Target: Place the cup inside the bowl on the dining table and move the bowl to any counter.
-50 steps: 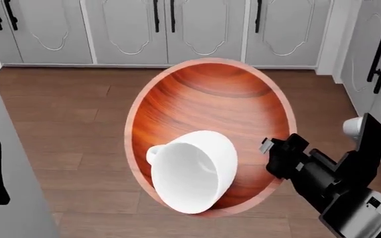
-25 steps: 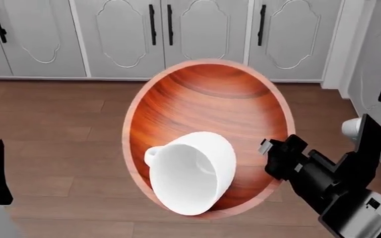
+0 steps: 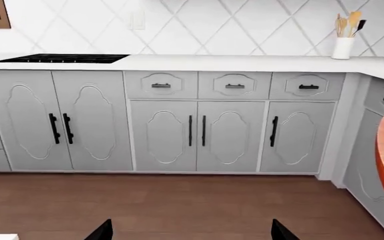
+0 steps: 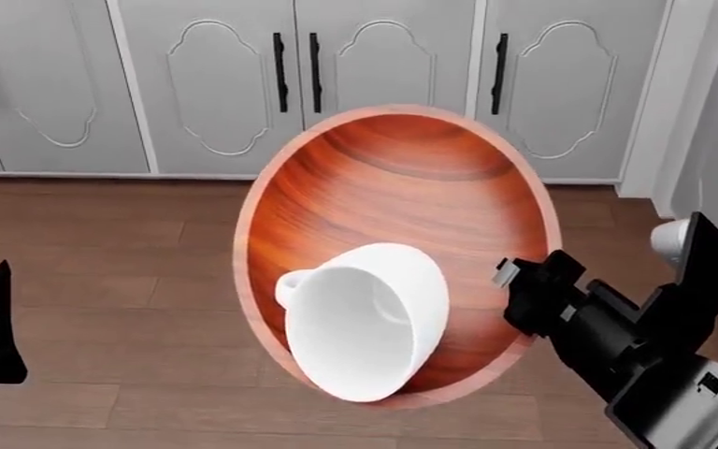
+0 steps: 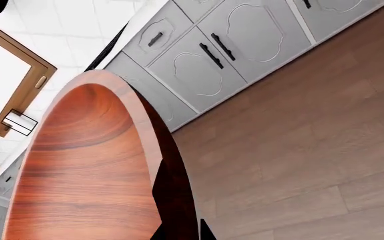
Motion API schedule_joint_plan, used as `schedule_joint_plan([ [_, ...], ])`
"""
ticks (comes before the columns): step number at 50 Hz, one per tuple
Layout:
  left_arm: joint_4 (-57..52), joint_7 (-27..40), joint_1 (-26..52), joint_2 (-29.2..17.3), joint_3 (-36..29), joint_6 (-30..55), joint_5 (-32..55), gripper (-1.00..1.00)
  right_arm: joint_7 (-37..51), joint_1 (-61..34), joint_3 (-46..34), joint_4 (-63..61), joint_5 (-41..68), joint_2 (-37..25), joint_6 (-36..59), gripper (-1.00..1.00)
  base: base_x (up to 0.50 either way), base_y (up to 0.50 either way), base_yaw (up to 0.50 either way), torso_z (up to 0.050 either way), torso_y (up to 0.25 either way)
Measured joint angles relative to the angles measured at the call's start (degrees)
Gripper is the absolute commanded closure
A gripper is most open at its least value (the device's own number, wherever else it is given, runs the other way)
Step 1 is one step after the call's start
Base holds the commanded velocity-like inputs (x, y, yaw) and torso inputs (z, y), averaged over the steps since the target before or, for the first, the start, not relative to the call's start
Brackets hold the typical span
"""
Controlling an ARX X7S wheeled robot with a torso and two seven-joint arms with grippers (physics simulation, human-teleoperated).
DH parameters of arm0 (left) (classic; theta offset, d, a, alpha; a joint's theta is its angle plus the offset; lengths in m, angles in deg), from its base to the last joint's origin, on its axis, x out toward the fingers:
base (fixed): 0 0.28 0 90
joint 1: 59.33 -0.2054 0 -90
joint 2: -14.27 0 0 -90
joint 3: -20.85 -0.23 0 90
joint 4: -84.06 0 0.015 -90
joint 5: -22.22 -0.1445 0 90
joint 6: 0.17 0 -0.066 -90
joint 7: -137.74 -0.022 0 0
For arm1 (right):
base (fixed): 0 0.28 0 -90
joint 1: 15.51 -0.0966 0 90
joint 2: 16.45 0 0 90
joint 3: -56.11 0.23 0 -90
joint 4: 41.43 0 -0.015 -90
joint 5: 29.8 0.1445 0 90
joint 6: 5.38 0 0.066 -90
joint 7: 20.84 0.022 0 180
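Glossy white ceramic mug [image 4: 366, 321] lying loose inside wide reddish-brown wooden bowl [image 4: 396, 201]; slippery, fragile. Right gripper [image 4: 518, 290] pinching rim at four o'clock. Left gripper [image 3: 190, 234] spread, empty.

The bowl [image 4: 396, 196] is a wide reddish-brown wooden one with grain rings, up in the air over the wood floor. The cup [image 4: 366, 318], glossy white, lies tipped on its side inside it, handle pointing left.
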Motion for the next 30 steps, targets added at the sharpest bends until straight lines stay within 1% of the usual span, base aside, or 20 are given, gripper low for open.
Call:
schedule_joint_plan([
  [30,0.46,0.53,-0.12,0.33,-1.03,-0.85,-0.24,-1.0,-0.3,0.31,-0.16,-0.07,0.62,-0.12,0.09,1.0,0.5,0.0,0.0,0.0,0.002],
])
